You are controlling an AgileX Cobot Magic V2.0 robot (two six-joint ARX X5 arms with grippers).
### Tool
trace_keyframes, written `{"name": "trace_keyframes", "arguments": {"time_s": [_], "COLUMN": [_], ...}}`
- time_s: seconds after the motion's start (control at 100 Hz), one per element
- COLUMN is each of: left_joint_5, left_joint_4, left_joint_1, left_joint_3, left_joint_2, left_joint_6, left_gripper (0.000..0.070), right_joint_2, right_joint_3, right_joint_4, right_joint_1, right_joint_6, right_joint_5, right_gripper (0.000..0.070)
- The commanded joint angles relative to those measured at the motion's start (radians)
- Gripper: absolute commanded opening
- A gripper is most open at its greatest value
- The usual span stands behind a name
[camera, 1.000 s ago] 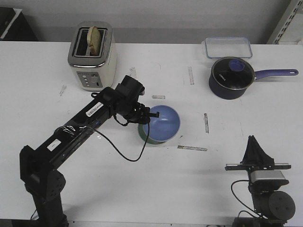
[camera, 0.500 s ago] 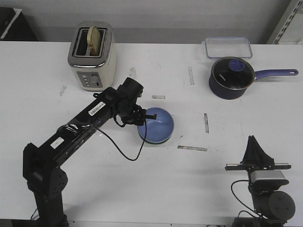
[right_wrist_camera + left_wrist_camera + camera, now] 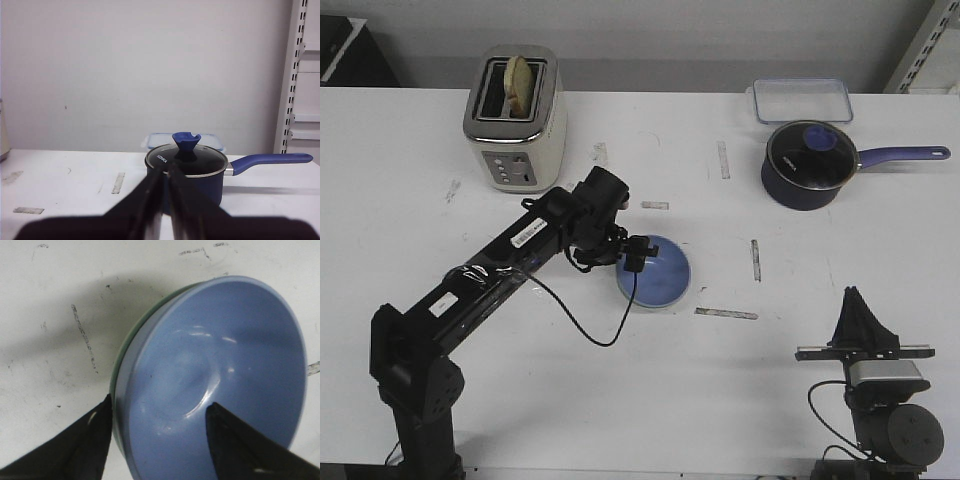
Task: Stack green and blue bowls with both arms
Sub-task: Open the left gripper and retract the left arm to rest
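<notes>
the saucepan lid (image 3: 186, 159) bears small white lettering that seems to read "konka".

Right gripper (image 3: 164, 192) low in view with dark fingers pressed together, pointing toward dark blue lidded saucepan (image 3: 187, 167) on white table (image 3: 65, 180), handle toward shelving upright (image 3: 295, 75), clear container (image 3: 155, 140) just behind, plain wall beyond.
</notes>
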Motion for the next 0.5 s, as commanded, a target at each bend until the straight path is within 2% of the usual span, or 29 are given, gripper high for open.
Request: {"name": "trace_keyframes", "arguments": {"time_s": [0.0, 0.15, 0.27, 0.38, 0.49], "left_joint_5": [0.003, 0.003, -0.004, -0.037, -0.038], "left_joint_4": [-0.007, -0.008, 0.008, 0.072, 0.201], "left_joint_1": [-0.006, -0.006, -0.001, -0.001, 0.000], "left_joint_3": [0.022, 0.022, 0.017, -0.013, -0.087], "left_joint_2": [-0.018, -0.054, -0.088, -0.133, -0.200], "left_joint_6": [-0.002, 0.021, 0.071, 0.151, 0.245], "left_gripper": [0.0373, 0.0371, 0.0368, 0.0367, 0.0365], "right_joint_2": [-0.002, -0.002, -0.002, -0.002, -0.002], "right_joint_3": [0.003, 0.003, 0.003, 0.003, 0.003], "right_joint_4": [0.012, 0.012, 0.012, 0.012, 0.012], "right_joint_1": [0.000, 0.000, 0.000, 0.000, 0.000], "right_joint_6": [-0.004, -0.005, -0.005, -0.004, -0.004], "right_joint_5": [0.001, 0.001, 0.001, 0.001, 0.001], "right_gripper": [0.0008, 0.0008, 0.0008, 0.0008, 0.0008]}}
